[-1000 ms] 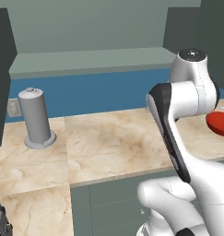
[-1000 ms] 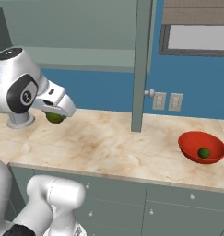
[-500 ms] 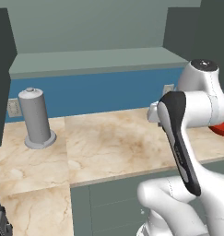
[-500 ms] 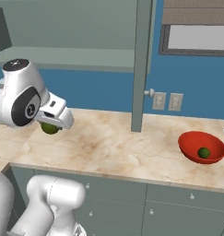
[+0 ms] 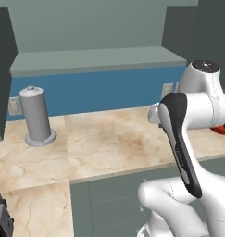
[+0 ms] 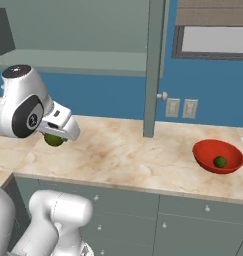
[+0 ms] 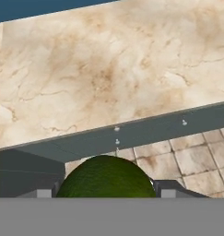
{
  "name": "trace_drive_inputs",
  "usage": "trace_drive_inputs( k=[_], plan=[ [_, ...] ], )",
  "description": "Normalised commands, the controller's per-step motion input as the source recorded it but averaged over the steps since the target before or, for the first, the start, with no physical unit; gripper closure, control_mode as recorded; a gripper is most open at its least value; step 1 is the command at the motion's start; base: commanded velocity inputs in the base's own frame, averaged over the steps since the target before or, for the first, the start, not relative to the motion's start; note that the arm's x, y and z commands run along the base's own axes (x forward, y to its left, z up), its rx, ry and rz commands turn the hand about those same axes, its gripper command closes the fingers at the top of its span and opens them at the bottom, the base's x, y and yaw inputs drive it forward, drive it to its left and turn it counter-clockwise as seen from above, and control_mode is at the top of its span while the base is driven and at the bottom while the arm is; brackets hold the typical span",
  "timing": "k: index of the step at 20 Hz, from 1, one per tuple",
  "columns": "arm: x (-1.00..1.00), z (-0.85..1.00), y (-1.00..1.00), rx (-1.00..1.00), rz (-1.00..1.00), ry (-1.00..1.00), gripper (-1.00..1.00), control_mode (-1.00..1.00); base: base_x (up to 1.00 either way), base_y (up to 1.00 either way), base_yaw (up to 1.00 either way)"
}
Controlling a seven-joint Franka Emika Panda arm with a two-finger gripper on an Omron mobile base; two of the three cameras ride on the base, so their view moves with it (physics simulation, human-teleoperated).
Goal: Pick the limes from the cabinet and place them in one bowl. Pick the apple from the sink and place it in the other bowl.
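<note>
**Lime carried above the counter, second lime in the red bowl**

Nearest the hand camera, a dark green lime sits pinched between the fingers, whose dark tips flank it on both sides. Beyond it, that view looks down on tiled floor, grey-green drawer fronts with small pale knobs, and the marbled counter top.

From the right base view the gripper hangs over the left part of the counter, the held lime peeking out beneath the white hand, clear of the surface. The left base view does not show the lime; the arm's dark-striped link and white joints stand in front of it.

Farther right along the counter, the right base view shows the red bowl with the other lime lying inside it. In the left base view just a sliver of the red bowl appears past the arm.

At the back, the left base view shows a grey cylindrical canister standing upright on the counter by the blue wall. The cabinet door edge and pale shelf hang above.
</note>
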Motion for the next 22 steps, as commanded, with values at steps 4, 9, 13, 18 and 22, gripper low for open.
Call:
trace_drive_inputs(
  k=[4,9,13,18,22],
  plan=[
    [0.0,0.0,0.0,0.0,0.0,0.0,1.0,1.0,-0.56,-0.17,-0.01],
    [0.0,0.0,0.0,0.0,0.0,0.0,1.0,1.0,-0.72,-0.18,0.0],
    [0.0,0.0,0.0,0.0,0.0,0.0,1.0,1.0,-0.29,-0.3,0.0],
    [0.0,0.0,0.0,0.0,0.0,0.0,1.0,1.0,-0.08,-0.56,0.03],
    [0.0,0.0,0.0,0.0,0.0,0.0,1.0,1.0,-0.07,-0.73,0.03]
  ],
)
